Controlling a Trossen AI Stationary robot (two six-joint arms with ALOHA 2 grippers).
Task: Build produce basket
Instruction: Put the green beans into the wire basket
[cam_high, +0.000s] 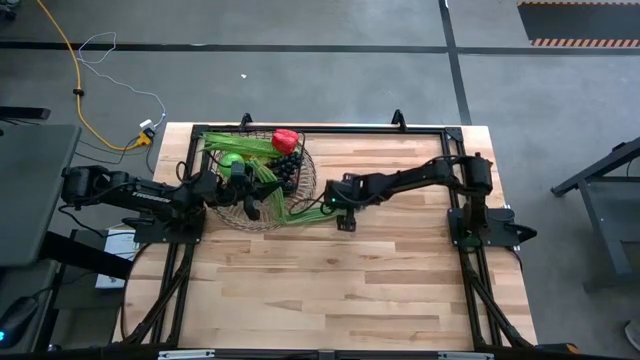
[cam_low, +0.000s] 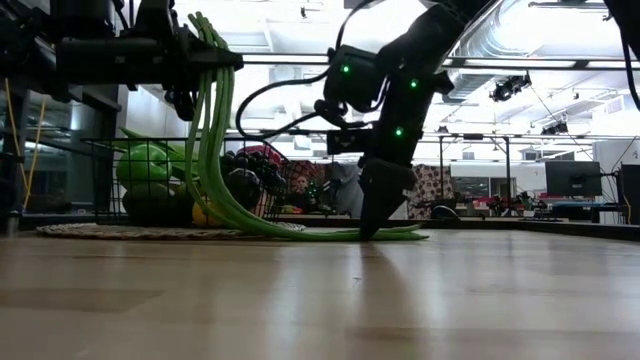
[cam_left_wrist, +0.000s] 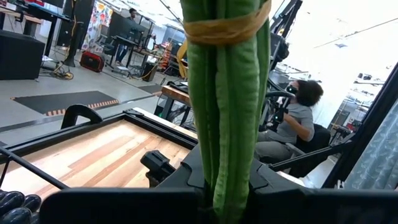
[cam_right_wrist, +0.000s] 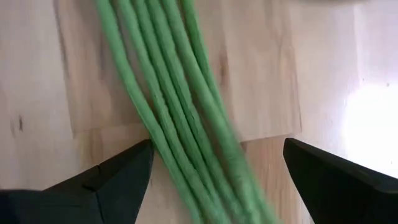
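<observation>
A bundle of long green beans (cam_low: 215, 150), tied with a yellowish band (cam_left_wrist: 227, 25), hangs from my left gripper (cam_low: 200, 60) above the dark wire basket (cam_low: 100, 165). The beans curve down, and their free ends (cam_low: 390, 235) lie on the wooden table. My left gripper is shut on them. My right gripper (cam_right_wrist: 217, 180) points down over those ends, open, one finger on each side of the beans (cam_right_wrist: 186, 124); whether it touches them I cannot tell. The basket (cam_high: 255, 218) holds a red pepper (cam_high: 285, 140), dark grapes (cam_high: 288, 165) and green fruit (cam_high: 232, 160). My left gripper pinches the bean bundle just below its banded end (cam_left_wrist: 227, 168) between its two fingers. The fingers come level from the table's left and lie across the beans. The banded end stands above the fingers; the rest hangs below them, with the free ends on the table.
The basket stands on a flat woven mat (cam_low: 120, 230) at the table's far left. Bare wood (cam_high: 340, 290) fills the near half of the table. Black frame rails (cam_high: 330, 128) run along the table's edges. A seated person (cam_left_wrist: 298, 118) shows in the room beyond.
</observation>
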